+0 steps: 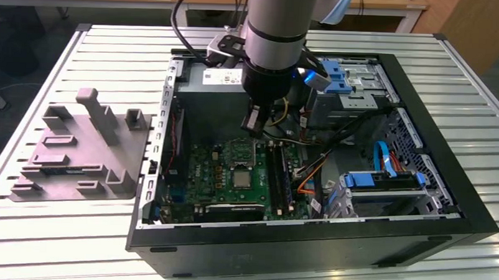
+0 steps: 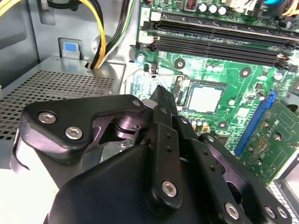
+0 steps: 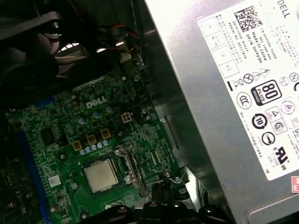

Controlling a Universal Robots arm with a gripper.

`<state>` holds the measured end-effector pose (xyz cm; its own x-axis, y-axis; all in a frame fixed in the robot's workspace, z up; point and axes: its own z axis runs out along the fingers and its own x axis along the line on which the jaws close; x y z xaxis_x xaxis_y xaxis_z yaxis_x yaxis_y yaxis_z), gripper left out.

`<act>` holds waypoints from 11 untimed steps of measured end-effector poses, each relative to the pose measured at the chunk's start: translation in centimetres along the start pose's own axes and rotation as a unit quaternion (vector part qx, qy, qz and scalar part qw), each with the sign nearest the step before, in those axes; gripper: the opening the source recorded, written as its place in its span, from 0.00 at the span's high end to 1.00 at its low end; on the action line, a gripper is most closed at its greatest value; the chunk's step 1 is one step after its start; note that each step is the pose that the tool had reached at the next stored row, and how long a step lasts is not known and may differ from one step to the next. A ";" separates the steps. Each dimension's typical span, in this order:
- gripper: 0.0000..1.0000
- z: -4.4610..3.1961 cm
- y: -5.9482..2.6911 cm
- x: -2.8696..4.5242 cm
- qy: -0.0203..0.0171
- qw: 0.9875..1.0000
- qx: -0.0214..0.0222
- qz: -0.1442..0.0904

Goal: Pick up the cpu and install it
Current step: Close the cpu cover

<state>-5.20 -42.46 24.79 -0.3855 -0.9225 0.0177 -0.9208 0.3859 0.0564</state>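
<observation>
CPU, a small flat square chip with a pale silvery-grey metal top [image 2: 204,99], is seen lying flat in its socket on the green motherboard [image 3: 60,140] in both wrist views, top face up. Being square, no long axis is shown; its edges are squared to the socket. It is judged light, stiff and fragile underneath, best taken by opposite edges. The black gripper [image 2: 161,95] hangs above the board, empty, fingers drawn close together.

Open computer case [image 1: 446,203] on slatted table [image 1: 111,42], green motherboard [image 1: 223,176] inside, grey, seemingly plastic block [image 1: 83,153] beside it
</observation>
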 end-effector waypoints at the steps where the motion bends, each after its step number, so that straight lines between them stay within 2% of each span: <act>1: 0.89 0.01 0.02 0.06 0.000 1.000 0.000 0.000; 11: 0.89 0.05 -0.24 1.25 0.000 1.000 0.000 -0.004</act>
<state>-5.46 -43.71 24.74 -0.3781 -0.9256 0.0175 -0.9239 0.3784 0.0562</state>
